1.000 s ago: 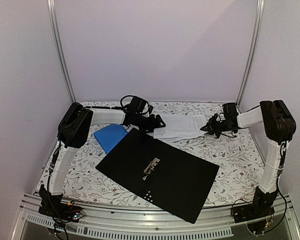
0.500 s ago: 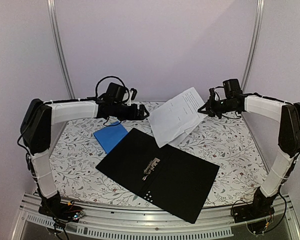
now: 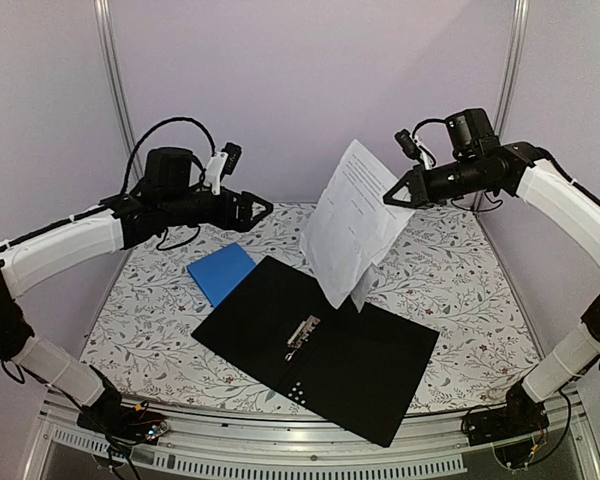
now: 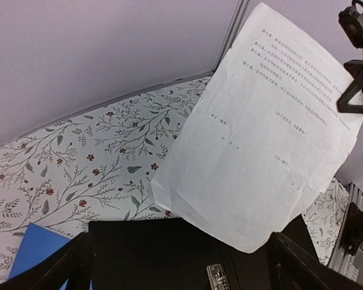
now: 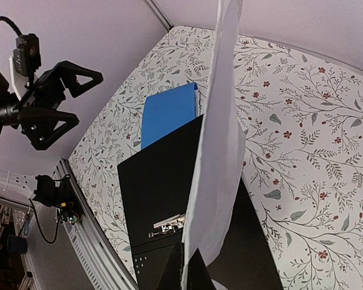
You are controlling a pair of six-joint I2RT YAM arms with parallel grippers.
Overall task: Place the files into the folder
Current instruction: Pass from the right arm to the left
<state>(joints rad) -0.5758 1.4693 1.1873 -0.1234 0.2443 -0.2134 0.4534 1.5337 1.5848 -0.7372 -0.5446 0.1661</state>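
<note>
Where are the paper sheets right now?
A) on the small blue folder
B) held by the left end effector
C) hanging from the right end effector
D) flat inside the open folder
C: the paper sheets hang in the air, pinched near their upper edge by the right end effector; the left end effector is open and empty.

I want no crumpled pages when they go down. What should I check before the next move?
1. Grip on the papers: ok, right pincer shut on their upper edge, sheets hanging free.
2. State of the folder: ok, open flat, black inside up.
3. Its metal clip raised: cannot tell.
4. Position of the left pincer: ok, open, empty, left of the papers.
5. The blue folder: ok, off to the left of the landing spot.
</note>
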